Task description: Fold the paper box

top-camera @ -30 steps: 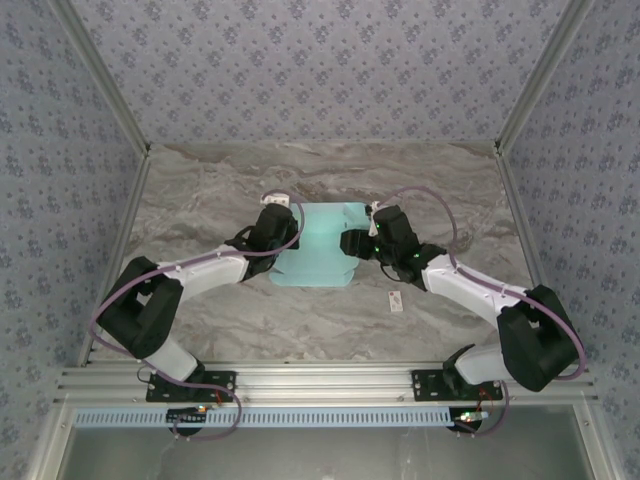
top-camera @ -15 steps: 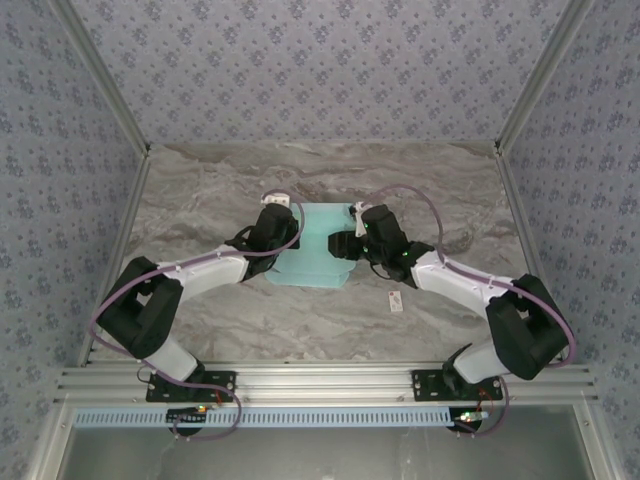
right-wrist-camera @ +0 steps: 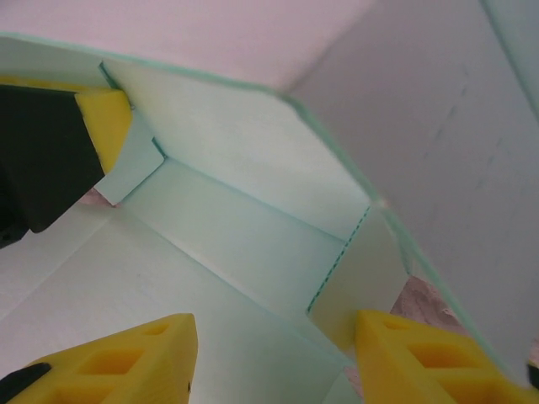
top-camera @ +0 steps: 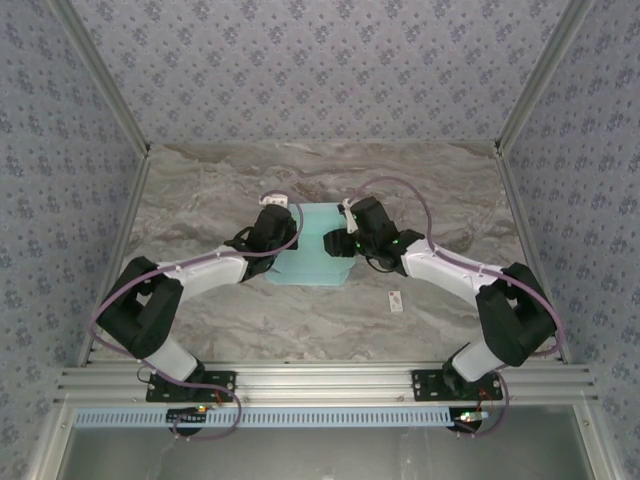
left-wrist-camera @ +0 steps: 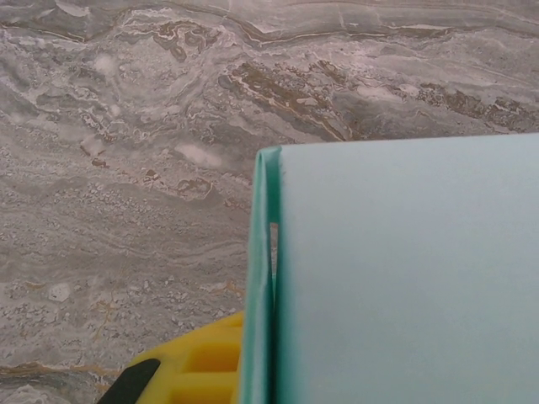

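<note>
Pale turquoise paper box point(top-camera: 312, 250); grey-brown marbled table point(top-camera: 200, 200); yellow fingers point(right-wrist-camera: 118, 362).

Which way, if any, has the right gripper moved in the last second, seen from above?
Yes: the right gripper moved leftward, farther from the white tag and further over the paper box.

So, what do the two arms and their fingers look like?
Both the left arm and the right arm have white links and bulky black joints. A thin purple cable runs along each. The fingers are yellow with cut-outs, on black mounts.
</note>
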Robot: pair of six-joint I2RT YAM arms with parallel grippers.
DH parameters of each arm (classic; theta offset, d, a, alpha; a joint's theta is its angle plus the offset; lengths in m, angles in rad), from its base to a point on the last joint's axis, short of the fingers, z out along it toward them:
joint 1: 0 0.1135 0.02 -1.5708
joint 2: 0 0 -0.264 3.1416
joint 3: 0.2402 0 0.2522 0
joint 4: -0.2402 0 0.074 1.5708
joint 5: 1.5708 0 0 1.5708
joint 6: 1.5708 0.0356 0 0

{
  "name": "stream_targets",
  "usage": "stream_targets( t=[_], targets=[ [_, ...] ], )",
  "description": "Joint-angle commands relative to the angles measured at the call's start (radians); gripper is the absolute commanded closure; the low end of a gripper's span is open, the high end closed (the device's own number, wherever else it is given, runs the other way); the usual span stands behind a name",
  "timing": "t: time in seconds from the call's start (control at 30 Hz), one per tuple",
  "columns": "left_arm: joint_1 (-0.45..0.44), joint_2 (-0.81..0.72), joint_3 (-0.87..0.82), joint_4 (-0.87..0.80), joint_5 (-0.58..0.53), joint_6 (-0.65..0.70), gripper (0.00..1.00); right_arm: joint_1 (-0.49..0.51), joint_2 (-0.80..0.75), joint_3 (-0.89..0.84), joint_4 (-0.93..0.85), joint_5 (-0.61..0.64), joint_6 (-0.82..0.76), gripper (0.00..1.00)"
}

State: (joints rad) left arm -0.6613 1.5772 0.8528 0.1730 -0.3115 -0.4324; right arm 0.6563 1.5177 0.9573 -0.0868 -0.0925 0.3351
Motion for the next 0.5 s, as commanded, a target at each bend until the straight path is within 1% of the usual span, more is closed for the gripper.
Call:
stream_targets(
  t=[0.0,0.2,0.3,0.4,0.47],
  targets=[
    [-0.001,-0.014,-0.001,0.024,0.009,-0.003,1.00,0.002,-0.055,0.048,-0.094,-0.001,-0.091,0.46],
    [0.025,-0.016,-0.007,0.021,0.030,-0.024,1.00,-0.012,-0.142,0.079,-0.273,-0.021,-0.190,0.46],
    [0.034,-0.022,-0.006,0.017,0.032,-0.022,1.00,-0.028,-0.213,0.096,-0.356,-0.036,-0.248,0.45],
    [0.043,-0.030,-0.007,0.014,0.038,-0.023,1.00,-0.068,-0.272,0.117,-0.412,-0.061,-0.296,0.44],
    [0.048,-0.039,-0.009,0.012,0.043,-0.025,1.00,-0.117,-0.300,0.127,-0.427,-0.097,-0.322,0.43]
  ],
)
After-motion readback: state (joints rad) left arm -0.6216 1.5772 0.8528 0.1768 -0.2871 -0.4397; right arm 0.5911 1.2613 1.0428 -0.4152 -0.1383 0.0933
